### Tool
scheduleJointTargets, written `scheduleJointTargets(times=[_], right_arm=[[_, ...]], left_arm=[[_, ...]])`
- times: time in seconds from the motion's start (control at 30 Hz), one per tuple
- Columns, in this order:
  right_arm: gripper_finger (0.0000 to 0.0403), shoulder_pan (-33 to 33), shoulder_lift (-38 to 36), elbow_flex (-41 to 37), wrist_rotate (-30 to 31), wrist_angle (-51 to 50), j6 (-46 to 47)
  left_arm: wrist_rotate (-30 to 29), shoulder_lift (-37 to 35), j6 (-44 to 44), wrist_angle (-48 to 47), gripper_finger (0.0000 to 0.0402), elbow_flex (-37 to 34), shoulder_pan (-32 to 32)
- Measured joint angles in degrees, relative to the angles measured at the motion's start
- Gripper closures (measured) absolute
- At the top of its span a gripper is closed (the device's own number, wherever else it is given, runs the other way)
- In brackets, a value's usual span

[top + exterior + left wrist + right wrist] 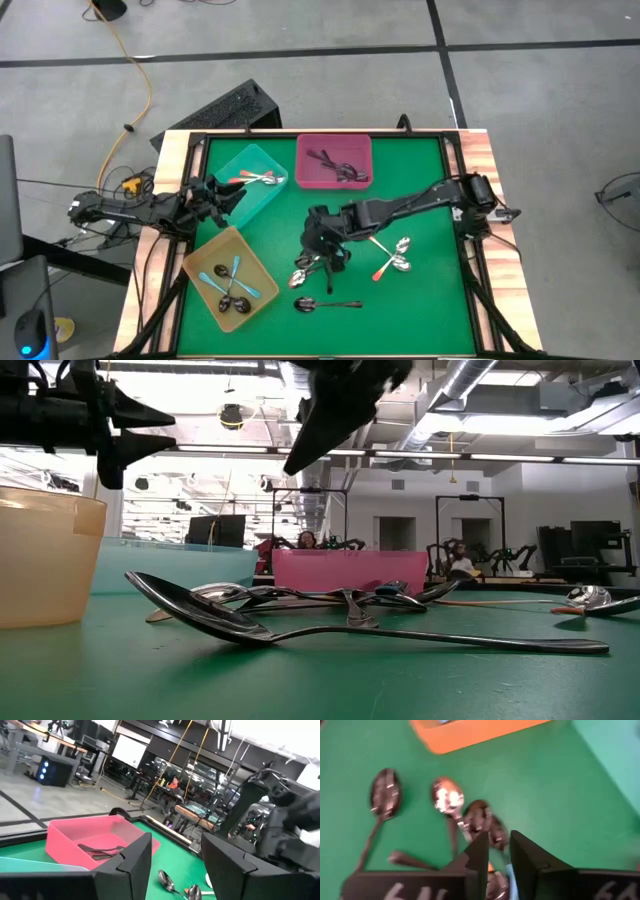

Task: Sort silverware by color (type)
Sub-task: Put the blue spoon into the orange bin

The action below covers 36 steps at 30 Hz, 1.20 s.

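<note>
Loose spoons lie in a pile (303, 272) on the green mat, and the same pile (470, 817) shows in the right wrist view. A dark spoon (325, 303) lies nearer the front, where the low view sees it (250, 625) close up. Two shiny orange-handled spoons (383, 270) lie to the right. My right gripper (322, 255) hangs above the pile, slanting down. It (496, 842) is open by a narrow gap, and I see nothing held in it. My left gripper (232, 197) waits open over the teal tray's near edge.
The teal tray (262, 152) holds orange-handled spoons, the pink tray (300, 160) dark ones, and the yellow tray (205, 250) blue-handled ones. A wooden frame borders the mat. Bare mat lies at the near right and between the trays.
</note>
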Motion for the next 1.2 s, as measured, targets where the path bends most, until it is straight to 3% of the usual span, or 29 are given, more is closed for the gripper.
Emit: scheduleJointTargets(times=[0.3, 0.83, 1.0, 1.2], right_arm=[[0.0242, 4.3, 0.0, -1.8, 4.5, -0.2, 6.3], [0.024, 7.5, 0.1, -9.9, 6.2, 1.8, 10.5], [0.024, 6.7, 0.1, -10.8, 6.2, 1.8, 7.3], [0.0241, 5.7, 0.1, -10.8, 8.1, 1.8, -4.5]], left_arm=[[-0.5, 0.0, -0.5, -0.2, 0.0243, 0.0, 0.0], [-1.2, 0.0, 0.6, -2.3, 0.0243, 0.0, 0.0], [-1.3, 0.0, 0.5, -2.6, 0.0243, 0.0, 0.0], [-1.8, 0.0, 0.8, -3.0, 0.0243, 0.0, 0.0]])
